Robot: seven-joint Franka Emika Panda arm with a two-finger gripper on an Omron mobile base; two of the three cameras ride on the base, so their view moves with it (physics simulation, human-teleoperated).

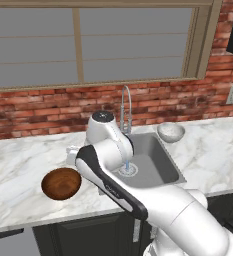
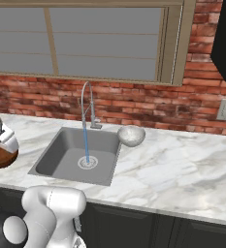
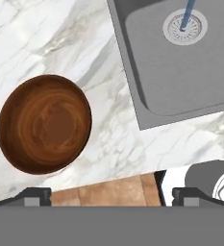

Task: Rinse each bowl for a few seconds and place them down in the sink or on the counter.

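The wooden bowl sits upright on the marble counter left of the sink, below the empty, spread-jawed gripper, while the right base view cuts it off and shows the pale bowl by the running faucet.

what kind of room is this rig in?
A simulated home kitchen, by the look of it: a metal sink with a curved chrome faucet running water, set in a marble-look counter over dark cabinets, with a brick wall and a window behind. Two bowls sit on the counter.
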